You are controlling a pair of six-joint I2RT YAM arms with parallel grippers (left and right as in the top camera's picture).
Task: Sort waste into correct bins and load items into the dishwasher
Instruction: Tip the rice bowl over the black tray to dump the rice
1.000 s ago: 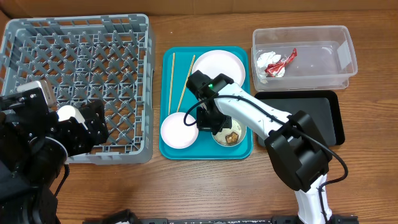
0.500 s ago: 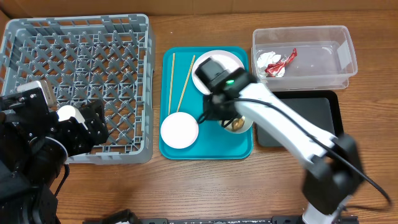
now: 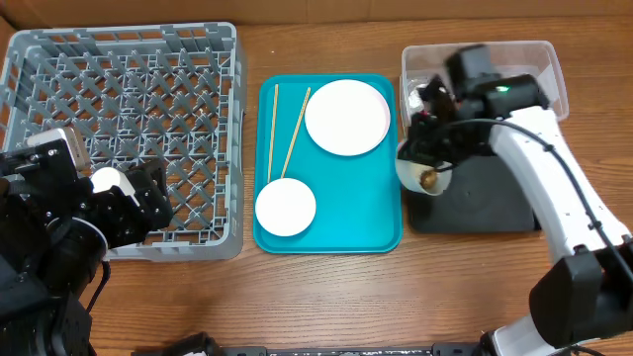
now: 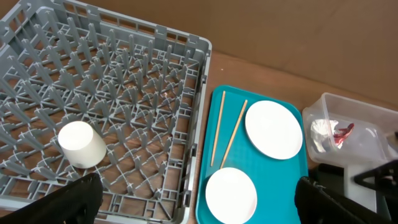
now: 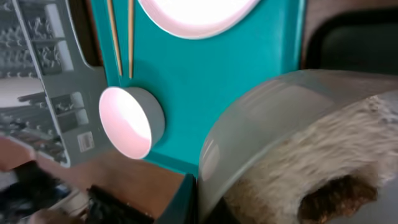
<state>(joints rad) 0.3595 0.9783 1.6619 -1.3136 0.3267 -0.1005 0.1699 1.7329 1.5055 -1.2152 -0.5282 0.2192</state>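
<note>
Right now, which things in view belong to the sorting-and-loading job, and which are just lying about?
Job: rack, cup, plate, small dish, chopsticks, bowl with rice and brown chunk, clear tub, wrapper, black tray.
Lying about: teal tray, table.

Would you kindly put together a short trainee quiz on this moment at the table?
1. True or false: the white cup lies inside the grey rack.
2. What is the right claw holding by the black tray? A) a fork B) a bowl C) a bottle
3. Fill in: the red-and-white wrapper lies in the clear ___.
Key: 1 true; 2 B; 3 tub.
</note>
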